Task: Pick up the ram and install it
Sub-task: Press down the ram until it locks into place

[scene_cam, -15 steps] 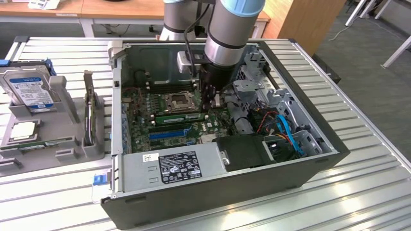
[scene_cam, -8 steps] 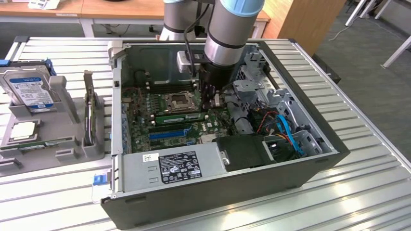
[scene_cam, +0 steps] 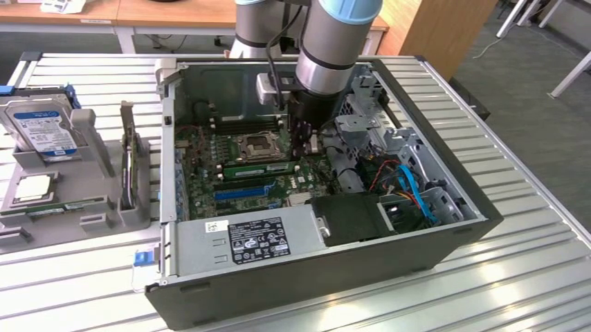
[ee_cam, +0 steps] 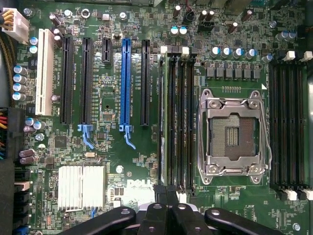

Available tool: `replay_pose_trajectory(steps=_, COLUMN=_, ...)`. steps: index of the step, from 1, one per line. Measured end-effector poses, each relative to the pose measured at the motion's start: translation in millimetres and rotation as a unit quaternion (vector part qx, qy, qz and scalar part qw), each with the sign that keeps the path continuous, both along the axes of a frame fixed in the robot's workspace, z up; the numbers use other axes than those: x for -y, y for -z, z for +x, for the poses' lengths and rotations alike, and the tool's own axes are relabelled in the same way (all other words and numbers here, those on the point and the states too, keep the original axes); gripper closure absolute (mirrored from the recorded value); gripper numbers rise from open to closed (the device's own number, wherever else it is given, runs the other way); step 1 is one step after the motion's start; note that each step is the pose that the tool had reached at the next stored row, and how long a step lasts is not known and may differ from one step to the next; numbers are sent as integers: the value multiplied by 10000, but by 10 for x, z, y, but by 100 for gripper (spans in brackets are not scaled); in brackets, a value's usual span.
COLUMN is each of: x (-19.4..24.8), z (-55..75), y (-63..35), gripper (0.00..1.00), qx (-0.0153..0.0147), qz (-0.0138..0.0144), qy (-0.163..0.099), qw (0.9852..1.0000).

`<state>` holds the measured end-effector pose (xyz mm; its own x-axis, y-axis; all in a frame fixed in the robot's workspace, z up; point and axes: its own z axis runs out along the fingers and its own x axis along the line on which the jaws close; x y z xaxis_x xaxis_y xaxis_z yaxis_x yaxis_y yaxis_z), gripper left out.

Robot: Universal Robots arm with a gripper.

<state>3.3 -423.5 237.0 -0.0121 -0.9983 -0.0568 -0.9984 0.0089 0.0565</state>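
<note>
The ram (scene_cam: 259, 168) stands on edge in a slot of the motherboard (scene_cam: 205, 181), just below the CPU socket (scene_cam: 255, 145) near the centre of the exterior view. From my wrist it reads as a thin green line in the slot of that bank farthest from the socket. I judge pick-up and placement done. Whether the stick is pressed fully home and its end latches are closed, I cannot tell. My pincer (ee_cam: 167, 190) is fully closed, and I see nothing clamped in it. Its tips sit at the ram's end toward the exterior view's right, on it or just above it.
</note>
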Motion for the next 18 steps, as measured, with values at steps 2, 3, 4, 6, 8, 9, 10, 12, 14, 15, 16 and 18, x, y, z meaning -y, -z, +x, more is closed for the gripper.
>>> replay_pose_trajectory(steps=2, x=0, z=0, y=0, gripper=90, qx=0, qz=-1, qy=0, qw=10000)
replay_pose_trajectory(steps=3, x=-2, z=1, y=3, gripper=90, qx=0, qz=0, qy=0, qw=10000)
replay_pose_trajectory(steps=4, x=-4, z=1, y=7, gripper=90, qx=0, qz=0, qy=-1, qw=10000)
replay_pose_trajectory(steps=6, x=-4, z=1, y=17, gripper=90, qx=0, qz=0, qy=-1, qw=10000)
replay_pose_trajectory(steps=8, x=-4, z=0, y=28, gripper=90, qx=0, qz=0, qy=0, qw=10000)
replay_pose_trajectory(steps=9, x=-4, z=0, y=33, gripper=90, qx=0, qz=0, qy=0, qw=10000)
replay_pose_trajectory(steps=10, x=-4, z=0, y=37, gripper=90, qx=0, qz=0, qy=0, qw=10000)
replay_pose_trajectory(steps=12, x=-4, z=0, y=91, gripper=90, qx=0, qz=-1, qy=0, qw=10000)
replay_pose_trajectory(steps=14, x=-5, z=0, y=90, gripper=90, qx=0, qz=1, qy=0, qw=10000)
replay_pose_trajectory(steps=15, x=-5, z=0, y=89, gripper=90, qx=0, qz=1, qy=0, qw=10000)
replay_pose_trajectory(steps=16, x=-5, z=0, y=89, gripper=90, qx=0, qz=1, qy=0, qw=10000)
replay_pose_trajectory(steps=18, x=-4, z=0, y=86, gripper=90, qx=0, qz=0, qy=0, qw=10000)
